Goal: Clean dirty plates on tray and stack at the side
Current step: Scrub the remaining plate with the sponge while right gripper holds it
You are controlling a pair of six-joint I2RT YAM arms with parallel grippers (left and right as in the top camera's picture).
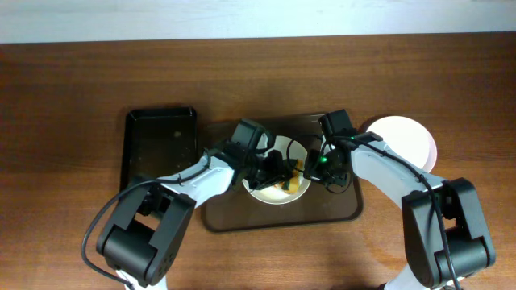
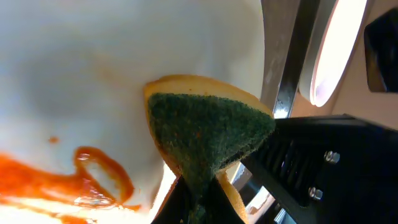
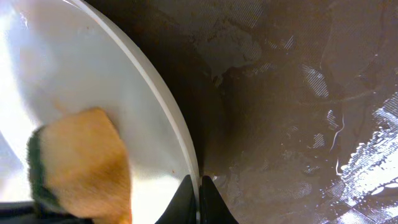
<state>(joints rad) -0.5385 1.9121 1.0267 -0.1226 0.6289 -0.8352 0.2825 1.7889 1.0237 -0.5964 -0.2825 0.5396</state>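
Observation:
A white dirty plate [image 1: 266, 193] lies on the brown tray [image 1: 339, 208] at the table's middle. Orange sauce [image 2: 93, 174] smears its inside. My left gripper [image 1: 284, 167] is shut on a yellow sponge with a green scouring face [image 2: 205, 130], which presses on the plate's inner surface [image 2: 93, 68]. My right gripper [image 1: 316, 167] is shut on the plate's right rim [image 3: 180, 143], one finger inside and one outside. The sponge also shows in the right wrist view [image 3: 81, 162]. A clean white plate [image 1: 407, 137] sits on the table to the right of the tray.
An empty black tray [image 1: 160, 145] lies to the left of the brown one. The brown tray's surface [image 3: 298, 112] is wet and streaked. Both arms reach in over the tray's middle.

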